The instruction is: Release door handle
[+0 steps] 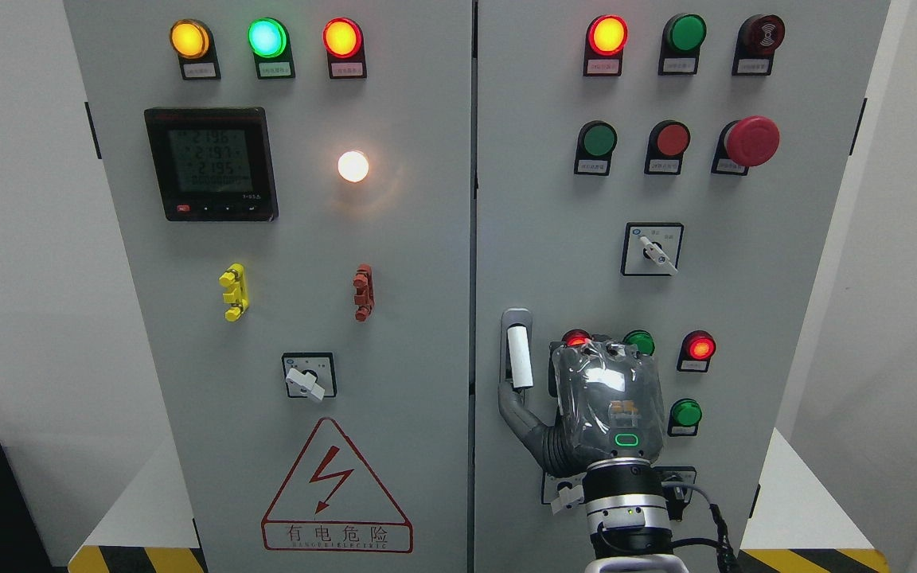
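Head view, lower centre: we judge our right hand (598,406), its thumb loosely touching the white cylindrical door handle (519,357) without a grip, could snag it while withdrawing.

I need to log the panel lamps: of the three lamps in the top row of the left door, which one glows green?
The middle lamp glows green; the left lamp is amber and the right lamp is red-orange.

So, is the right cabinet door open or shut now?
Shut, as far as the view shows. The right door lies level with the left door, with only a thin dark seam between them, and the handle stands upright.
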Tool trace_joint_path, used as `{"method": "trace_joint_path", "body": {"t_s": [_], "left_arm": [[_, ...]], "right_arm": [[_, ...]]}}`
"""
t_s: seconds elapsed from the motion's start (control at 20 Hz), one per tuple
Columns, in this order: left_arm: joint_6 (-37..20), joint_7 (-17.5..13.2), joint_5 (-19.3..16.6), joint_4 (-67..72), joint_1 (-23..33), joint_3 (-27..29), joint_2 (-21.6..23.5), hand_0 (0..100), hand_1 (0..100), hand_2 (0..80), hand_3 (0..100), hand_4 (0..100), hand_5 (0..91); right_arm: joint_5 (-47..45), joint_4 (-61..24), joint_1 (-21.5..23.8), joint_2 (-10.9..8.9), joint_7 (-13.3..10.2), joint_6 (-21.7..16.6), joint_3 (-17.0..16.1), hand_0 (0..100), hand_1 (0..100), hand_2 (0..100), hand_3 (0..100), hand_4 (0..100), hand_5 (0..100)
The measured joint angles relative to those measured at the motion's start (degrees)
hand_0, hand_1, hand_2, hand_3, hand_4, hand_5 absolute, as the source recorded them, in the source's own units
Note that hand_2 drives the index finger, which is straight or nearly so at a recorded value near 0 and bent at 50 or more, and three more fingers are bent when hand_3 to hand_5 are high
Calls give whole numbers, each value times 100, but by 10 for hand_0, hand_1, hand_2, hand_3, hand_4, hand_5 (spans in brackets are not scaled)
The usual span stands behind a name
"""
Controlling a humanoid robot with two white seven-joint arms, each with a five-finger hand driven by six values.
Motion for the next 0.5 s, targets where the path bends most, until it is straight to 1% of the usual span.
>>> {"method": "trace_joint_path", "body": {"t_s": [0.5], "left_arm": [[0,0,0,0,0,0,0,0,0,46,106,3,0]], "right_arm": [[-37,-30,20,11,-6,62,-41,354,345,757,971,733,680]]}}
